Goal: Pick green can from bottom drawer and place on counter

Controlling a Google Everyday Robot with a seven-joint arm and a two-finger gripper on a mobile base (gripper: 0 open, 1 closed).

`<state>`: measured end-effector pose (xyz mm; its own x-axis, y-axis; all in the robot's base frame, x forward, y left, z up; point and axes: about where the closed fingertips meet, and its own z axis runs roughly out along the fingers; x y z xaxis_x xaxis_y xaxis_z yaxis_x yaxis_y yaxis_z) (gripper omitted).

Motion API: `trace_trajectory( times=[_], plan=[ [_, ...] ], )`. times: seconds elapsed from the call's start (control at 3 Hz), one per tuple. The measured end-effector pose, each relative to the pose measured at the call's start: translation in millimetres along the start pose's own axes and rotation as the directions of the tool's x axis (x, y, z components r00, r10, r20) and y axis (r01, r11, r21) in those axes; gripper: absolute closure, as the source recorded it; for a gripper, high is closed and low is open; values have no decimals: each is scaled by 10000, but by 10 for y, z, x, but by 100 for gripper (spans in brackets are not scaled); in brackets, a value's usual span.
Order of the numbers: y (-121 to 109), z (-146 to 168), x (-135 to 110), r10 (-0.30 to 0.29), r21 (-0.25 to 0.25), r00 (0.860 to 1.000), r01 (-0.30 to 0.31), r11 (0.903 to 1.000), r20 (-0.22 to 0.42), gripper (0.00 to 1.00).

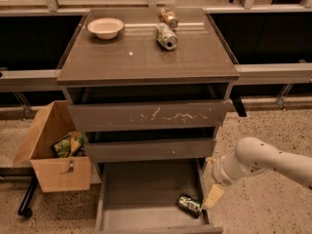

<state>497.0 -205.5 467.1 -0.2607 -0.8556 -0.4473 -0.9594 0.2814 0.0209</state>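
The green can (189,204) lies on its side on the floor of the open bottom drawer (141,199), near the drawer's right front corner. My gripper (213,197) hangs from the white arm at the right, just right of the can and above the drawer's right edge. It holds nothing that I can see. The counter (146,52) is the glossy grey-brown top of the cabinet, well above the gripper.
On the counter stand a white bowl (105,27), a silver-grey can (166,36) lying on its side and an orange-brown can (168,17). The scratched-front drawer (146,116) sits above. A cardboard box (53,155) with packets stands on the floor at the left.
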Motion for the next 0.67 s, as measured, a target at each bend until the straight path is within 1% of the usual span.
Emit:
trace_trajectory(
  times=[0.33,0.67],
  plan=[
    [-21,537,246,406,-442,9991,-410,9982,-107,0],
    [-21,537,246,406,-442,9991,-410,9982,-107,0]
  ],
)
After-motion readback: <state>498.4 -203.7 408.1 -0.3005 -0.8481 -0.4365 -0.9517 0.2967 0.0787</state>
